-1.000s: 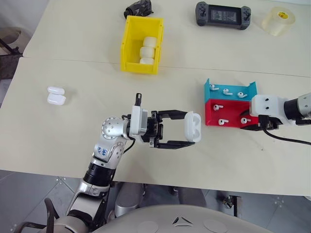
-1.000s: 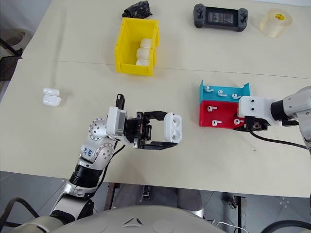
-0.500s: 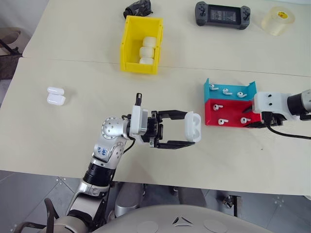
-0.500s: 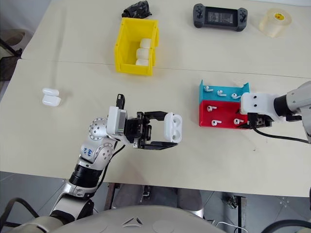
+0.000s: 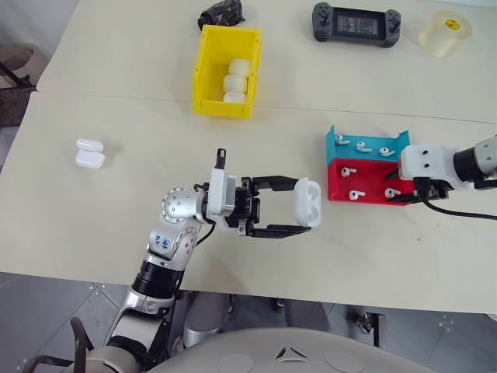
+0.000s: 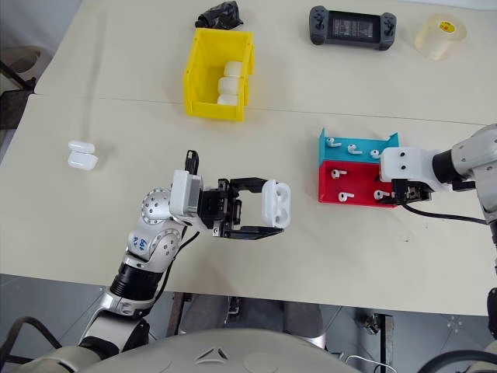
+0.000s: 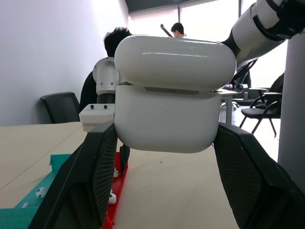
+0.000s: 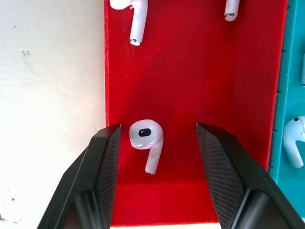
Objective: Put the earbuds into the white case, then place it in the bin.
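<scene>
Since one second ago, the right gripper [image 8: 155, 157] has shifted a little over the near right corner of the red tray [image 5: 342, 172]; everything else on the tabletop [image 5: 116, 93] stays as it was, and the left gripper [image 5: 299, 208] has not moved. It still has the white case [image 5: 308, 203] pinched between its two black fingers [image 7: 95, 176]; the jaws are closed on the body of the case, and its lid stands open. From the head views, this case hangs above the tabletop just at 9 o'clock from the red tray.

The right jaws stand partly open and hold nothing. They point down into the red tray, one finger on each side of one earbud [image 8: 145, 138], which lies flat on the tray floor; I cannot tell if the pads touch it. Two more earbuds [image 8: 133, 14] lie in the same tray, nearer the opposite end.

A teal tray [image 5: 365, 145] touches the red one at its 12 o'clock side and also carries earbuds. The bin [image 5: 203, 74] is at 11 o'clock from the trays, well apart, with three white cases [image 5: 237, 81] in a row inside. One open case lies at 9 o'clock, far on the left. A black game controller [image 5: 356, 24] and a roll of tape [image 5: 444, 33] are at the far edge.
</scene>
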